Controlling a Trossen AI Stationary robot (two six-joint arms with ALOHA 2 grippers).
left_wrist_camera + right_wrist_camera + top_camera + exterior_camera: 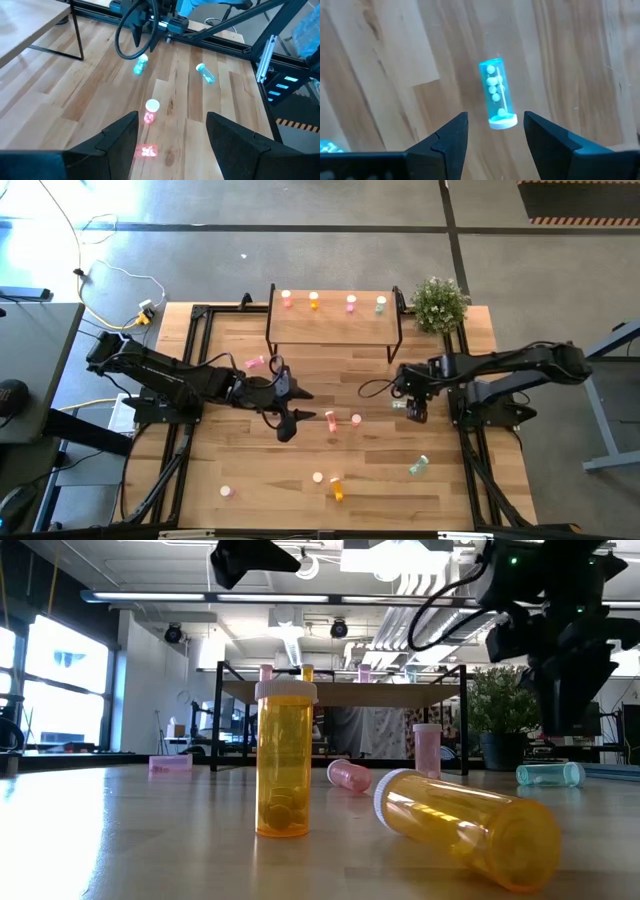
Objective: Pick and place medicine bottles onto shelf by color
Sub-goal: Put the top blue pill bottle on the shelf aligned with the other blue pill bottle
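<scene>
My right end effector (492, 132) hangs over a teal bottle (496, 94) that lies on its side on the counter (440, 490), with my fingers apart and holding nothing. My left end effector (170, 135) is also apart and empty, near the middle of the counter, just before two pink bottles (151, 111). Four bottles stand in a row on the shelf (335, 327). Other orange, pink and teal bottles lie scattered on the counter.
</scene>
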